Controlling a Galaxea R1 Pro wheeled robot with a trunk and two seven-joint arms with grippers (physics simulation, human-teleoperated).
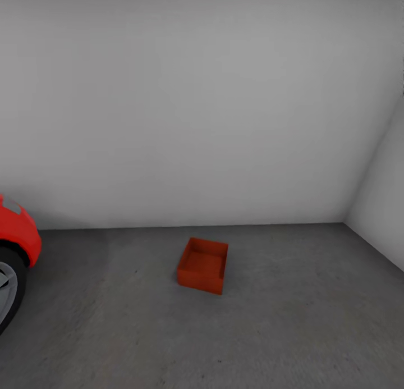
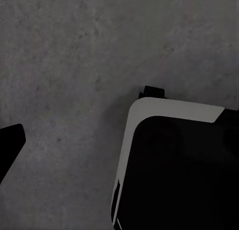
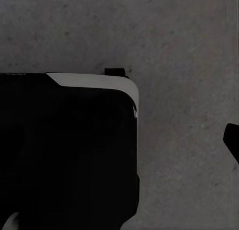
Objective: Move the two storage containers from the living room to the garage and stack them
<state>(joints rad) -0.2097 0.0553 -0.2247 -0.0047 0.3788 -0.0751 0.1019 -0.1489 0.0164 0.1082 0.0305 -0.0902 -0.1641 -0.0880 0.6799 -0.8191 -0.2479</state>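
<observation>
The garage's grey back wall stands behind the orange-red storage container and takes up most of the head view. Beneath it, the dark concrete floor carries that container, which sits open side up, near the wall's foot and well apart from the red car off to the container's left.

Both wrist views look down at bare concrete past the robot's black-and-white base. A dark tip at each view's edge may be a finger, but whether either tool is apart or together cannot be told.

One bin looks placed, so the second is probably still to fetch. To do that well, leave this container undisturbed and remember its slight skew to the wall, so the second can be lowered squarely over its rim.
</observation>
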